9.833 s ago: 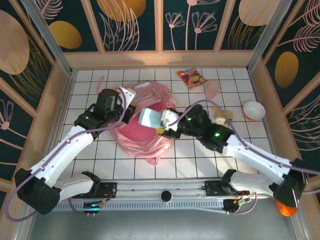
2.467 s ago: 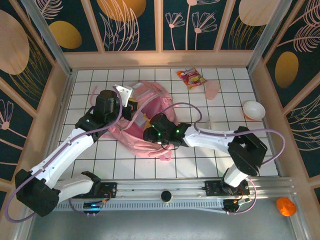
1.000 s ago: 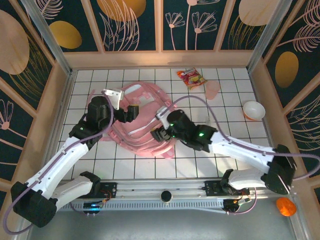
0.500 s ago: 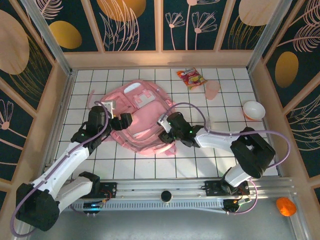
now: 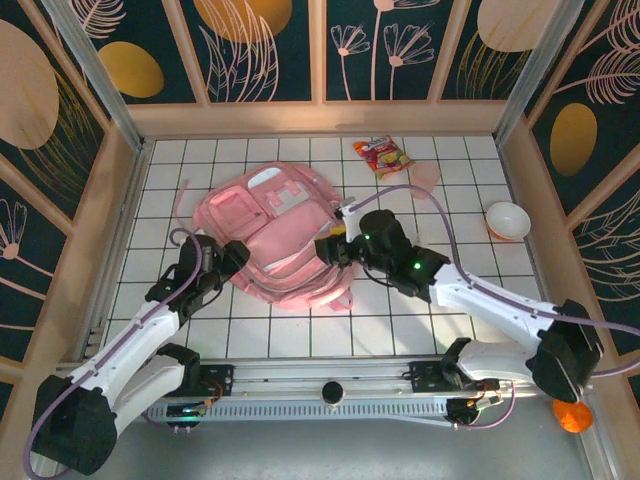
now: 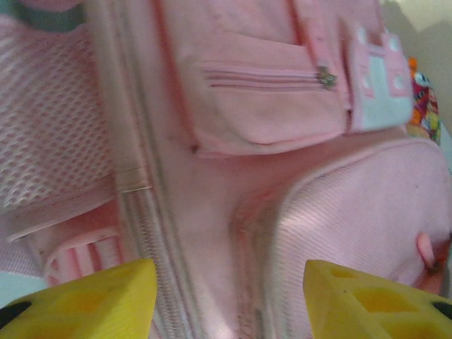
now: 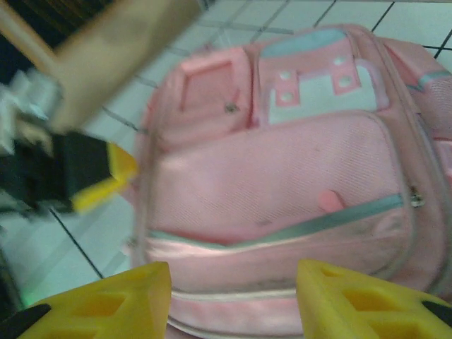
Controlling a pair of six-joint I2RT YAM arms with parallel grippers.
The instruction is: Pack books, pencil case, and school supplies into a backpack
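Note:
The pink backpack [image 5: 275,232] lies flat on the tiled table with its front pockets facing up and its zips shut. My left gripper [image 5: 235,256] sits at its near left edge, open, with nothing between the yellow fingers [image 6: 85,300]; the backpack [image 6: 282,176] lies just beyond them. At the backpack's right edge my right gripper [image 5: 328,248] is open too and holds nothing, pointing across the backpack [image 7: 282,176] toward the left gripper's yellow fingertip [image 7: 106,180]. The books, pencil case and school supplies are out of view.
A red-orange snack packet [image 5: 382,155] and a pink cup [image 5: 426,178] lie at the back right. A white bowl [image 5: 507,220] stands near the right wall. A thin pink strap [image 5: 183,195] trails from the backpack's left side.
The backpack has gone from bunched up between the grippers to lying flat, pockets up. The left arm has drawn back toward the near left; the right gripper is still at the right edge.

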